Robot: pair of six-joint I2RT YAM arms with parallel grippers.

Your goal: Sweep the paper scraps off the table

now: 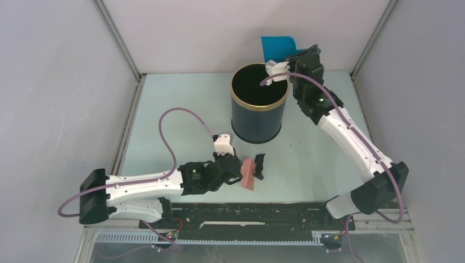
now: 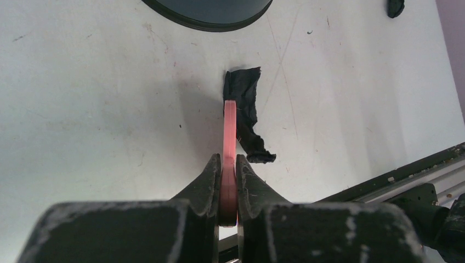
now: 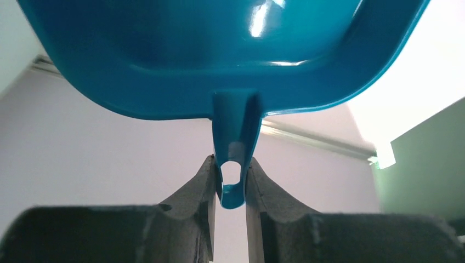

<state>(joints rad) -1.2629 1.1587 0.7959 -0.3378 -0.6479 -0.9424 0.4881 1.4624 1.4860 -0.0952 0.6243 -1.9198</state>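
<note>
Two dark paper scraps [image 2: 244, 109] show from the left wrist. The long black one lies on the table [image 2: 98, 109] just ahead of our left gripper [image 2: 229, 164] and shows to the right of the raised pink brush [image 2: 229, 129]. The small bit [image 2: 395, 6] lies far ahead and to the right of this hand. The left gripper is closed firmly on the brush, which we see edge-on. Our right gripper [image 3: 231, 167] pinches the handle of the blue dustpan [image 3: 219, 55] and holds it high, beyond the rim of the dark bin [image 1: 259, 102], well apart from the table.

We judge that the step in hand is to bring the long scrap into the pan. To do it well, we should first lower the dustpan and lay its lip flat on the table, to the right of the left hand, with the scrap between brush and pan. Then we push the brush sideways to the right in a short, slow stroke with light pressure. The paper looks very light, so a fast stroke could flick it past the pan.
</note>
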